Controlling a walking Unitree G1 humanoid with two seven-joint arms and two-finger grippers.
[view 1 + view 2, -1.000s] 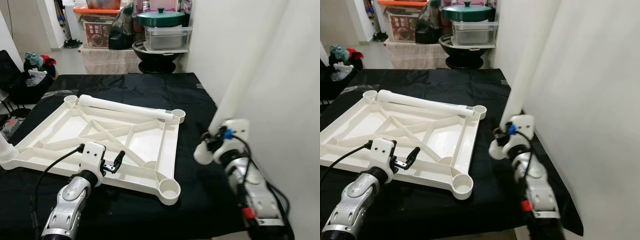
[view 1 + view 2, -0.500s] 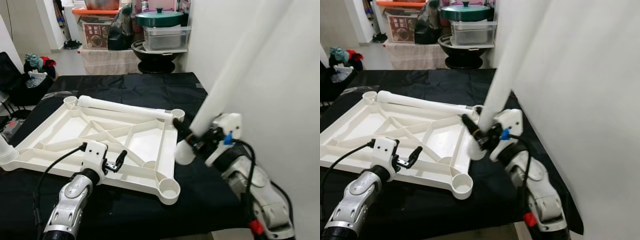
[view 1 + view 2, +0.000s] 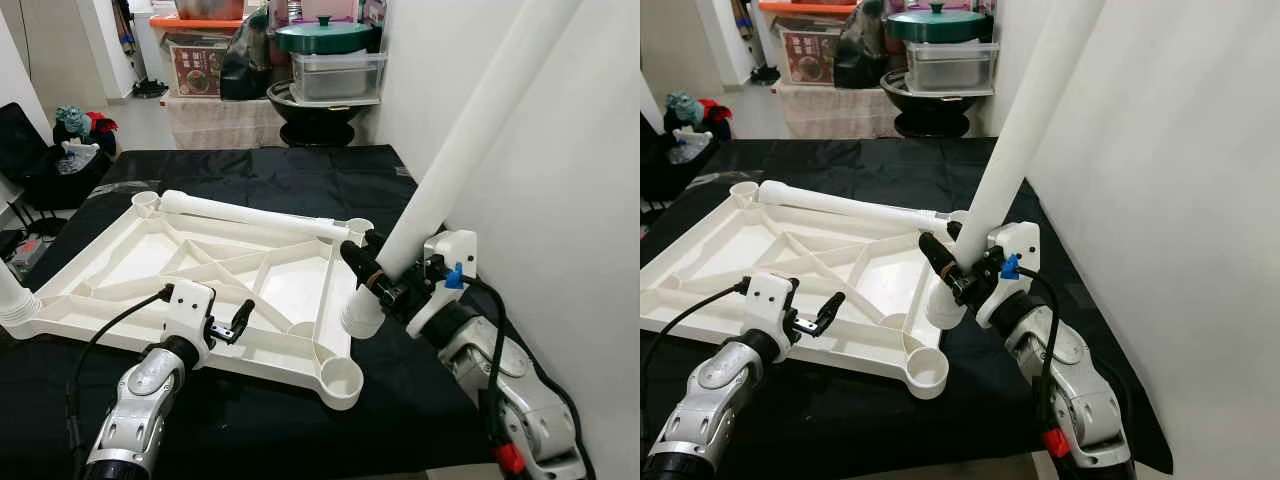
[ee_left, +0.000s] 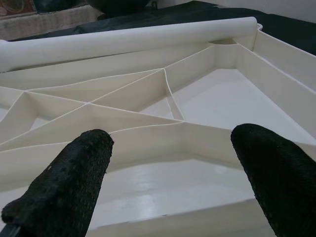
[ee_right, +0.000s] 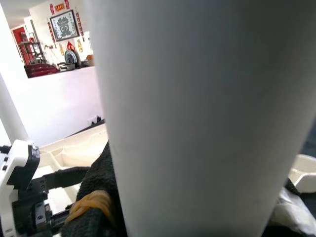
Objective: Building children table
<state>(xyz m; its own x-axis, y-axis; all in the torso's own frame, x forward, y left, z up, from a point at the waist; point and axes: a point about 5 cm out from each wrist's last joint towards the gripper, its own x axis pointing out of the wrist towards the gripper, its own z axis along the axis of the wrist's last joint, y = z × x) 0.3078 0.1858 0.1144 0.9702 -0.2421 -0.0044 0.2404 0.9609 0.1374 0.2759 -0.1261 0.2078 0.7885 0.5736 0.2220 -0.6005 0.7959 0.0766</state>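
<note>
Above the tabletop's point(image 3: 290, 285) rim, right claw point(image 3: 372, 277) gripping white leg point(image 3: 440, 180); left claw point(image 4: 168, 173) spread wide.

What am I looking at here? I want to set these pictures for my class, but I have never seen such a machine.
It is a humanoid robot building a children's table. Two pictures come from cameras on its head, two from its wrists. On a black cloth lies the white tabletop, upside down, with one loose leg resting along its far edge. The right claw grips another white leg, tilted, its lower end near the tabletop's right edge. The left claw hovers open over the near edge.
</note>
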